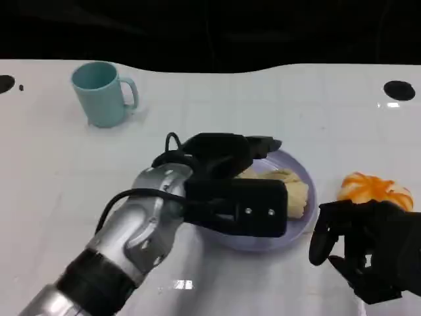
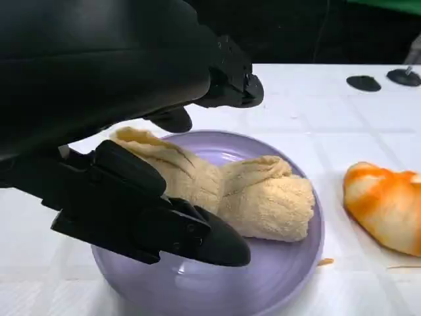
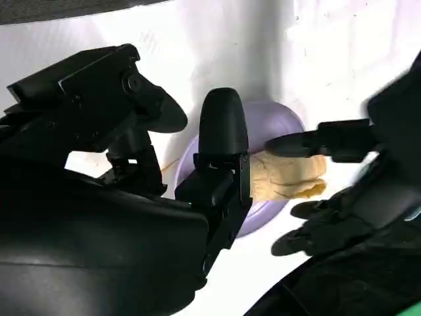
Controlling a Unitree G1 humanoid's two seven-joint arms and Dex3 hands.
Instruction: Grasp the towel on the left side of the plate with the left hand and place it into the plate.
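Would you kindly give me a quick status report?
Left hand open over the plate. Right hand nearly closed, idle. Towel lies in plate. Nothing in the way.

Towel (image 2: 256, 197) lies in plate (image 2: 289, 276); mug (image 1: 102, 93) behind-left, orange object (image 1: 373, 189) right.

The left forearm (image 1: 131, 230) is silver metal with a black cuff, a black cable looping along it. Both the left robot hand (image 1: 227, 158) and right robot hand (image 1: 368, 247) are matte black, with small screws on a boxy housing.
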